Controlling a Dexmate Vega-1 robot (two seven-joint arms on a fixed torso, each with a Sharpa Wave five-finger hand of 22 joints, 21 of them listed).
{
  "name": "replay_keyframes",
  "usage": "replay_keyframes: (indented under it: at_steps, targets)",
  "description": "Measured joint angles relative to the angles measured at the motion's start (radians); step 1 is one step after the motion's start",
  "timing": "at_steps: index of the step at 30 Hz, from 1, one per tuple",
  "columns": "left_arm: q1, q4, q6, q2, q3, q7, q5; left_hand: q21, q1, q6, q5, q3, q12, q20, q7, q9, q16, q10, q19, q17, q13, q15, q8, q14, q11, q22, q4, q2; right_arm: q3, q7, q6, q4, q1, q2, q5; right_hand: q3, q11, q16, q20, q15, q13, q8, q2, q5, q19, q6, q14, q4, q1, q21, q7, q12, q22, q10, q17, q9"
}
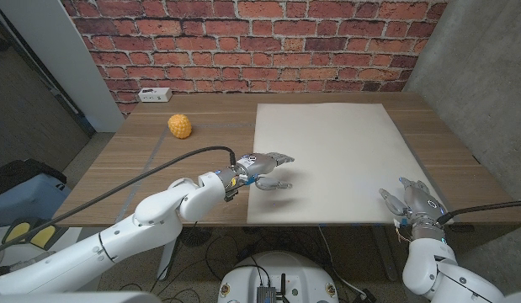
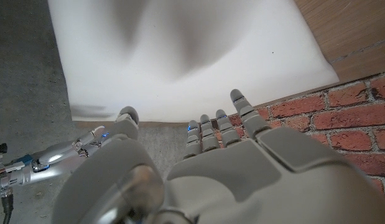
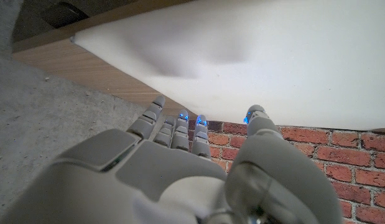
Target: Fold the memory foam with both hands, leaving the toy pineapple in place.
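The memory foam (image 1: 336, 160) lay unfolded and flat on the right half of the wooden desk (image 1: 159, 160), a white, nearly square sheet whose slightly longer sides ran from the near edge toward the brick wall (image 1: 260, 42). The toy pineapple (image 1: 180, 126) sat on bare wood well to the left of the foam, near the far edge; its axis could not be told. The left hand (image 1: 262, 171) hovered over the foam's near left corner, fingers spread and holding nothing. The right hand (image 1: 416, 202) was at the foam's near right corner, fingers apart, gripping nothing. The head view alone showed the pineapple and a white power strip (image 1: 154, 95) by the wall. The left wrist view showed its own left hand (image 2: 198, 168) and also the right hand (image 2: 61, 152) across the foam (image 2: 192, 56). The right wrist view showed the foam's edge (image 3: 242, 56) past the spread fingers (image 3: 180, 127).
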Motion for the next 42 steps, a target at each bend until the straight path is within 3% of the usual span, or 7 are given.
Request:
replay_keyframes:
  at_steps: [13, 28, 29, 33, 37, 39, 42]
  targets:
    - [0.0, -0.028, -0.008, 0.002, 0.007, -0.06, 0.067, 0.008, 0.034, 0.018, 0.0, -0.004, -0.005, 0.034, 0.0, 0.003, 0.0, 0.02, 0.062, 0.0, 0.0, 0.002, 0.0, 0.045, 0.001, 0.0, -0.004, -0.026, -0.038, -0.029, -0.105, -0.035, -0.007, 0.005, -0.022, 0.007, -0.007, 0.0, -0.006, -0.003, 0.0, 0.0, 0.0, 0.0, 0.013, 0.007, 0.011, -0.014, 0.021, 0.0, -0.007, 0.0, 0.0, 0.007, 0.0, 0.0]
    - [-0.001, -0.038, -0.005, -0.004, 0.017, -0.132, 0.167, 0.008, 0.075, 0.018, 0.006, -0.004, -0.012, 0.034, 0.0, 0.002, 0.0, 0.02, 0.083, 0.0, 0.0, -0.002, 0.0, 0.055, 0.002, 0.0, -0.004, -0.033, -0.079, -0.043, -0.18, -0.07, -0.012, 0.007, -0.028, 0.023, -0.021, 0.0, -0.009, -0.009, 0.0, 0.0, 0.0, 0.0, 0.016, 0.014, 0.016, -0.03, 0.053, 0.0, -0.014, 0.0, 0.0, 0.004, 0.0, 0.0]
    - [-0.006, -0.037, -0.007, -0.014, 0.025, -0.134, 0.17, 0.008, 0.075, 0.018, 0.01, -0.004, -0.012, 0.035, 0.0, 0.002, 0.0, 0.02, 0.091, 0.0, 0.0, -0.002, 0.0, 0.055, 0.002, 0.0, -0.004, -0.033, -0.082, -0.053, -0.23, -0.072, -0.016, 0.01, -0.044, 0.025, -0.023, 0.0, -0.009, -0.009, 0.0, 0.0, -0.001, 0.0, 0.016, 0.014, 0.016, -0.032, 0.054, 0.0, -0.014, 0.0, 0.0, 0.004, 0.0, 0.0]
    - [-0.012, -0.03, -0.022, -0.018, 0.026, -0.146, 0.171, 0.008, 0.127, 0.023, 0.01, -0.001, -0.016, 0.078, 0.006, 0.002, 0.0, 0.024, 0.133, 0.0, 0.0, 0.023, -0.004, 0.08, 0.006, 0.0, -0.007, -0.048, -0.092, -0.053, -0.23, -0.076, -0.029, 0.024, -0.044, 0.037, -0.033, 0.0, -0.009, -0.014, 0.0, 0.0, 0.001, 0.0, 0.016, 0.014, 0.022, -0.044, 0.083, 0.0, -0.015, -0.005, 0.0, 0.003, 0.0, 0.0]
    - [-0.016, -0.024, -0.036, -0.021, 0.026, -0.156, 0.163, 0.01, 0.15, 0.027, 0.013, -0.001, -0.018, 0.102, 0.008, 0.002, 0.0, 0.036, 0.158, 0.0, 0.0, 0.046, -0.004, 0.103, 0.011, 0.0, -0.007, -0.063, -0.105, 0.038, -0.253, -0.075, -0.043, 0.053, -0.17, 0.06, -0.04, 0.0, -0.003, -0.014, 0.0, 0.0, 0.004, 0.0, 0.022, 0.008, 0.022, -0.056, 0.125, 0.0, -0.021, -0.005, 0.0, -0.003, 0.0, 0.0]
    - [-0.018, -0.023, -0.049, -0.021, 0.026, -0.161, 0.153, 0.01, 0.15, 0.03, 0.015, -0.004, -0.018, 0.102, 0.005, 0.002, 0.0, 0.036, 0.158, 0.0, 0.0, 0.046, -0.004, 0.103, 0.011, 0.0, -0.004, -0.063, -0.116, 0.059, -0.255, -0.068, -0.051, 0.08, -0.193, 0.068, -0.047, 0.0, -0.003, -0.014, 0.0, 0.0, 0.001, 0.0, 0.022, 0.005, 0.022, -0.056, 0.136, 0.0, -0.024, -0.008, 0.0, -0.003, 0.0, 0.0]
    - [-0.023, -0.016, -0.062, -0.022, 0.025, -0.166, 0.144, 0.01, 0.158, 0.03, 0.015, -0.004, -0.018, 0.102, 0.005, 0.002, 0.0, 0.036, 0.158, 0.0, 0.0, 0.046, -0.004, 0.103, 0.011, 0.0, -0.004, -0.065, -0.131, 0.18, -0.262, -0.051, -0.06, 0.117, -0.322, 0.079, -0.051, 0.0, -0.003, -0.014, 0.0, 0.0, 0.0, 0.001, 0.021, 0.003, 0.022, -0.059, 0.155, 0.0, -0.032, -0.008, 0.0, -0.008, 0.0, 0.0]
